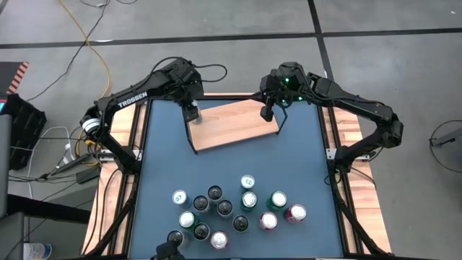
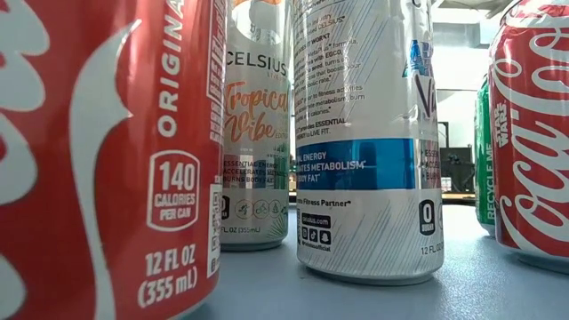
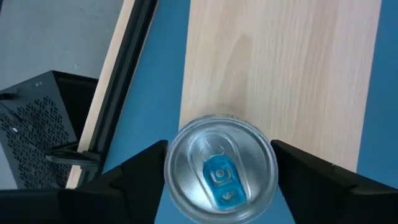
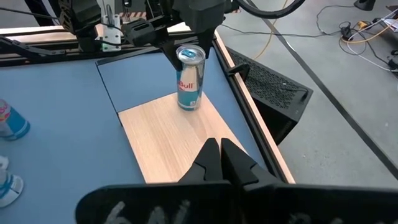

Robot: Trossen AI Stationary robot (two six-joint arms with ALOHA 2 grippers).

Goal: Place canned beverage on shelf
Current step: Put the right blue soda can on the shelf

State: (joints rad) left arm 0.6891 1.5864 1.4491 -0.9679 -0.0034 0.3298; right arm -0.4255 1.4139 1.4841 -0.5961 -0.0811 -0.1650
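A slim blue-and-silver can (image 4: pixel 189 81) stands upright, its base on the far left corner of the shelf (image 1: pixel 238 124), a light-wood board lying askew at the far middle of the blue table. My left gripper (image 3: pixel 219 163) reaches down over the can and is shut on it; in the high view it (image 1: pixel 193 113) covers the can. My right gripper (image 4: pixel 221 148) hangs shut with nothing in it above the shelf's far right corner (image 1: pixel 267 112). The low view shows neither gripper. My left gripper pinches the can's upper wall between its two fingers (image 3: pixel 146 168), just under the rim (image 3: pixel 180 134), one finger on each side. The fingers come from above, slanting steeply down. The can stays upright with its base (image 4: pixel 189 106) on the shelf board.
Several more cans (image 1: pixel 231 209) stand clustered on the near half of the table, among them a red one (image 2: pixel 107 160) and white ones (image 2: pixel 364 133) close to the low camera. A black perforated box (image 4: pixel 267 87) sits beyond the table's edge. Bare board (image 3: pixel 286 68) lies beside the can.
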